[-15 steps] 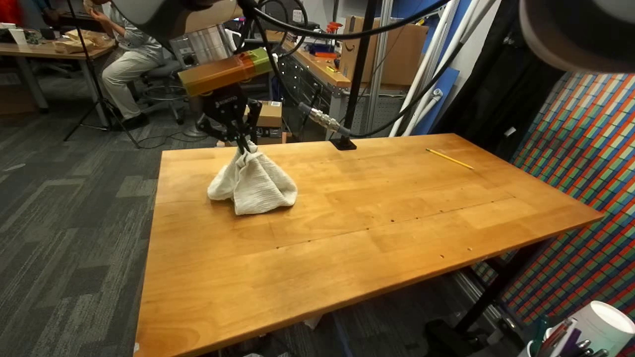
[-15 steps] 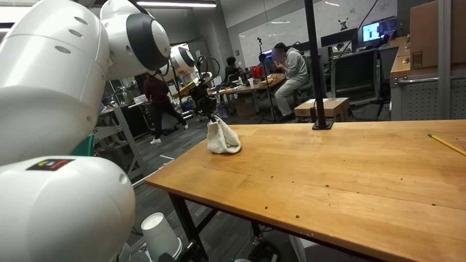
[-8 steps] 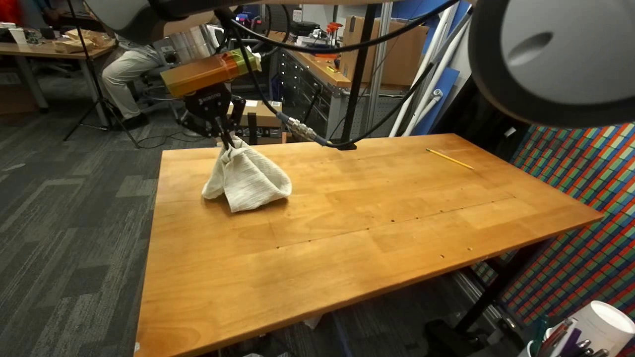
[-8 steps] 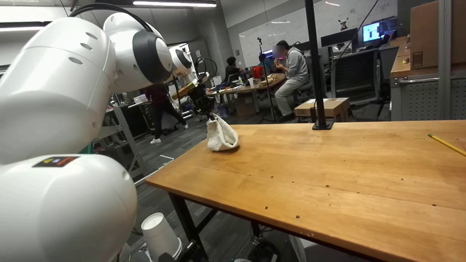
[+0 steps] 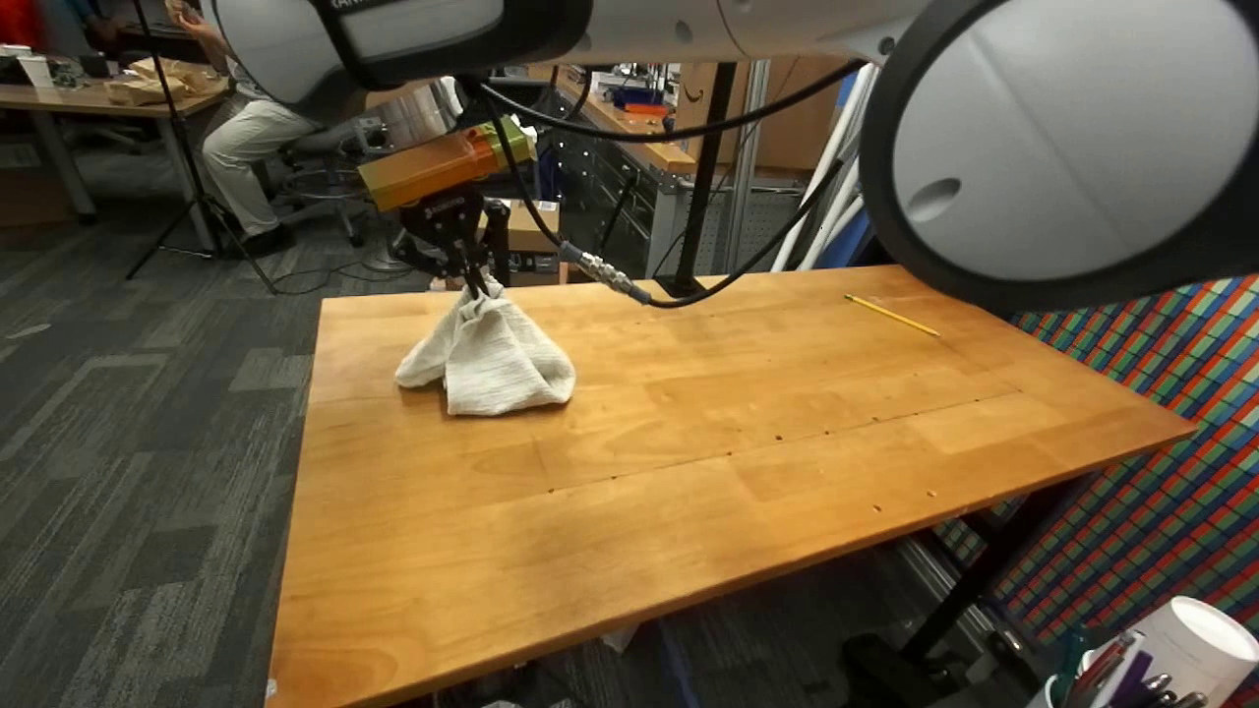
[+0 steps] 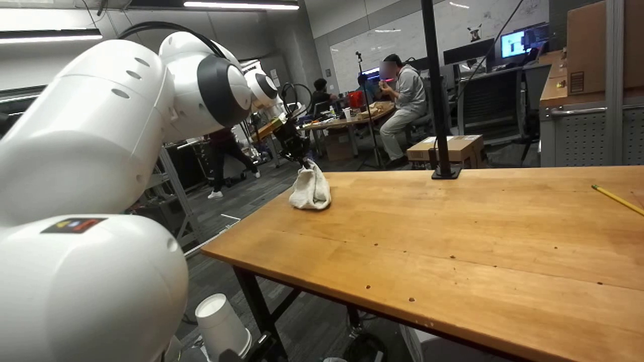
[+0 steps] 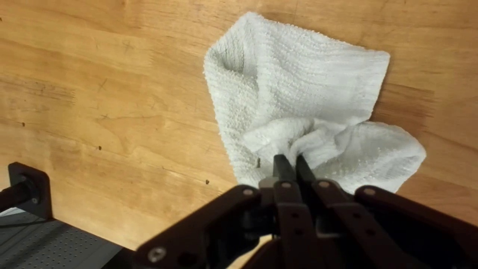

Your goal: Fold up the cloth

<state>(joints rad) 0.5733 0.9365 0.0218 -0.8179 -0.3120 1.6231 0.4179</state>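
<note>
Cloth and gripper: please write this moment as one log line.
gripper: shut on cloth | cloth: bunched at grip, lower part on table | folding: unfinished

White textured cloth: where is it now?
In both exterior views, the white textured cloth rests tented on the brown wooden table, toward its far left corner, peak pinched by the black claw.

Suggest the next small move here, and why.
I'd probably lower the black two-fingered end effector slightly: it pinches the off-white textured cloth by a bunched peak, raised above the brown wooden tabletop, while the cloth's lower edges seem to rest there.
</note>
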